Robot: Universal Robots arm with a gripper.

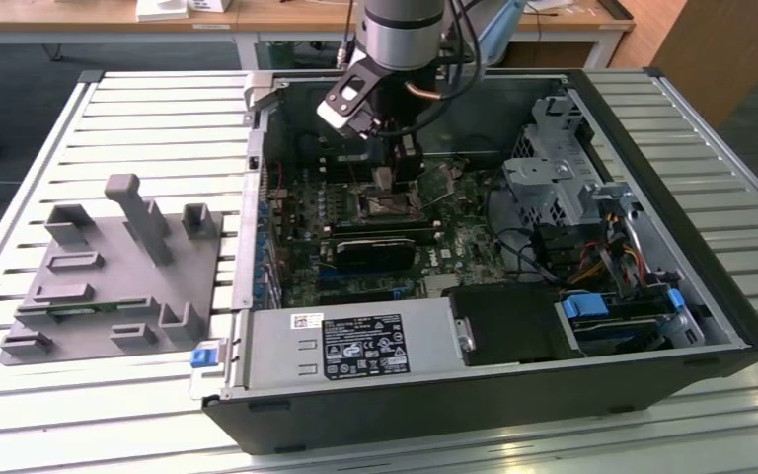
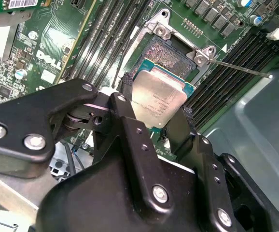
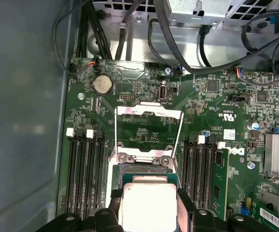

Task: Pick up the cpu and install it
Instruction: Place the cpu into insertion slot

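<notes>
The cpu [image 2: 160,96], a small square chip with a silver-grey metal top, sits between my gripper's [image 2: 154,110] two black fingers, which are shut on its opposite edges. In the first wrist view the cpu [image 3: 146,204] hangs partly over the open socket [image 3: 144,170], whose metal load plate [image 3: 149,112] is swung back onto the green motherboard. The socket's pin field [image 2: 171,52] shows bare beyond the chip. I cannot tell whether the chip touches the socket. In the exterior view my gripper [image 1: 387,174] reaches down inside the open computer case [image 1: 485,405], over the socket [image 1: 382,205].
Memory slots [image 3: 84,174] flank the socket on both sides. A black card [image 1: 376,247] and a power supply [image 1: 352,346] lie nearer the case front, with drive cages and cables [image 1: 576,188] at the exterior view's right. A grey tray with upright pegs [image 1: 103,286] sits on the slatted table.
</notes>
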